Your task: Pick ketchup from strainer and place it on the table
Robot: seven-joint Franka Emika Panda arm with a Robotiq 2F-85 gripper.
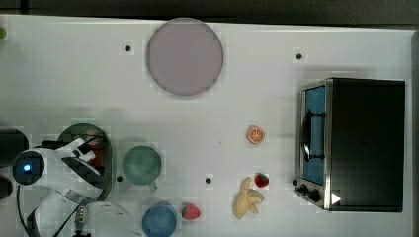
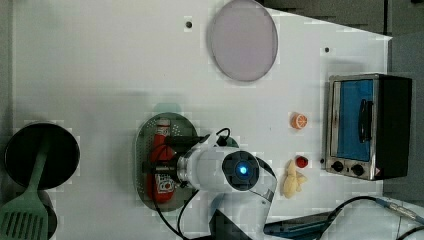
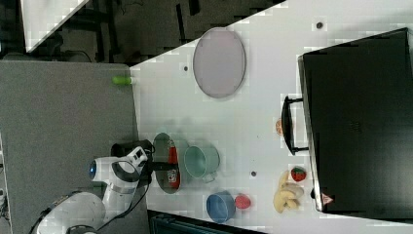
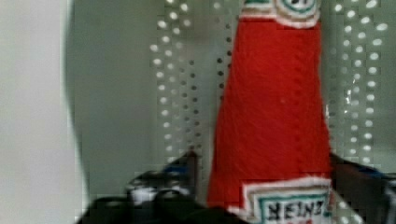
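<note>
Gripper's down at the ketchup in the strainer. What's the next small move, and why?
Probably finish closing the gripper on the ketchup, then lift. In the wrist view a dark finger sits on each side of the red body just above its label, with a gap left, and the bottle lies flat in the strainer, not yet raised.

The ketchup [image 2: 162,160] lies lengthwise in the strainer [image 2: 145,150], which sits on the surface [image 2: 100,60] near the left view's bottom edge. The plate [image 2: 243,40] lies by the left view's top edge. The oven [image 2: 370,125] stands at the left view's right edge.
</note>
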